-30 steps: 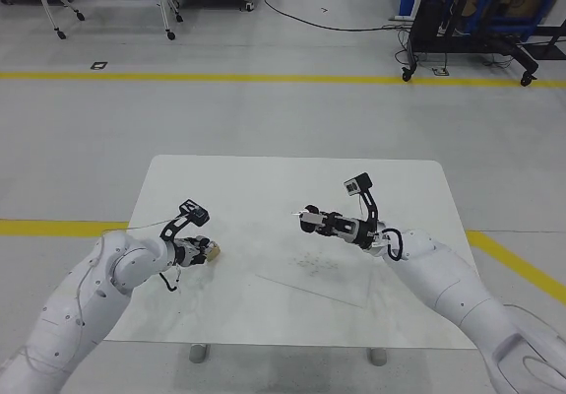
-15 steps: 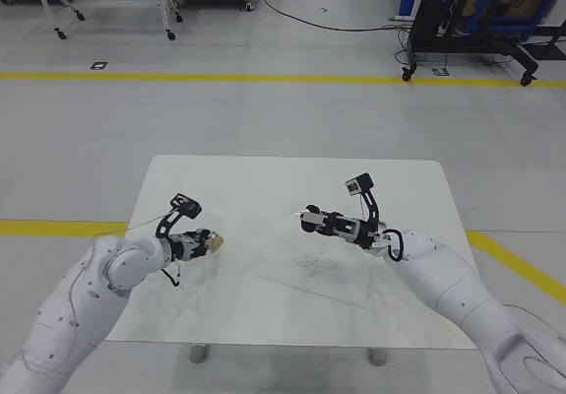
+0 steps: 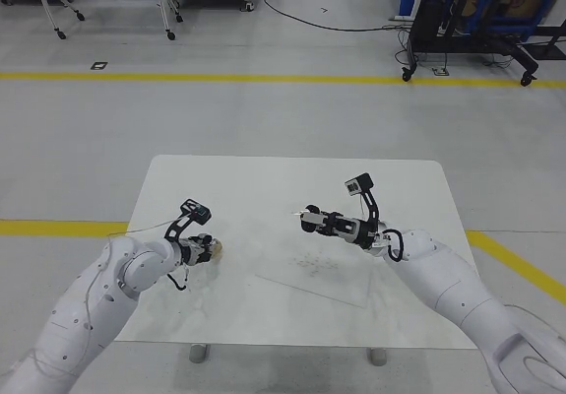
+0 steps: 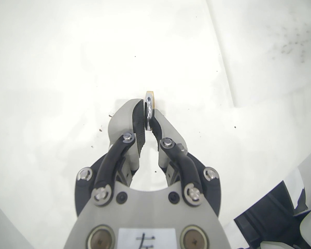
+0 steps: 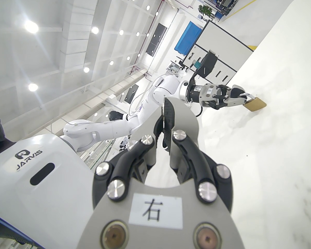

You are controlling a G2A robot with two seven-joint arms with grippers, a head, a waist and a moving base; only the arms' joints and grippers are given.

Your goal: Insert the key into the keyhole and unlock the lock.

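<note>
One left gripper: black ribbed pads slightly open and loose around the silver steel shackle of one rectangular brass-bodied padlock. The body is tilted and low over the tabletop; whether it touches cannot be told. Position: the table's left half, midway between the far and near edges.

One right gripper: pads pressed together on one thin silver metal key, tip pointing toward the padlock. It is held in the air over the table's middle, well apart from the lock.

One white, smooth, round-cornered rectangular table, with dark scuff specks near its centre.
</note>
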